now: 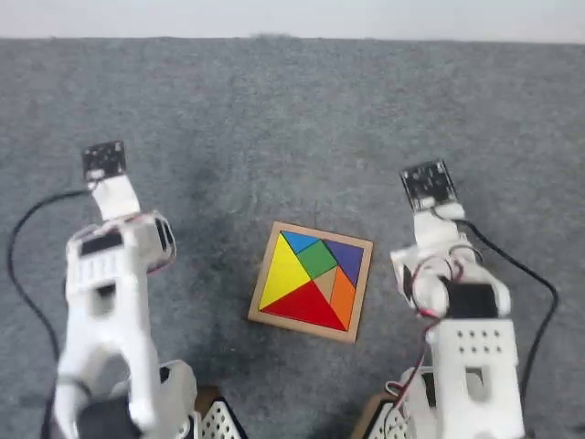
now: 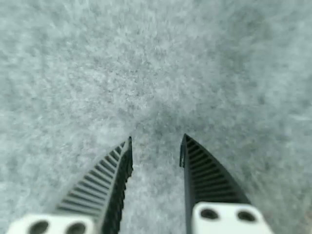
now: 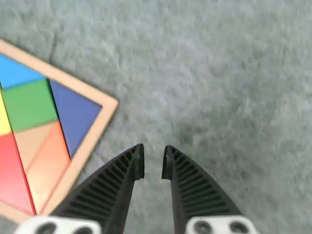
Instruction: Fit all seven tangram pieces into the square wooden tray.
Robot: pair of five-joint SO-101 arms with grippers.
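Left gripper (image 2: 155,146) fingers apart, right gripper (image 3: 152,161) fingers narrowly apart, wooden tray (image 1: 264,272) packed with coloured pieces (image 1: 315,279), seemingly seven

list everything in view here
square wooden tray: 1, pale wood, between arms
yellow triangle: 1, yellow, tray's left
red triangle: 1, red, tray's near side
light blue triangle: 1, light blue, tray's far left
green square: 1, green, tray's middle
dark blue triangle: 1, dark blue, tray's far right
orange parallelogram: 1, orange, tray's right
tan triangle: 1, tan, tray's middle
grey felt: 1, grey, covers table
left end effector: 1, black, open, over felt
right end effector: 1, black, open, by tray
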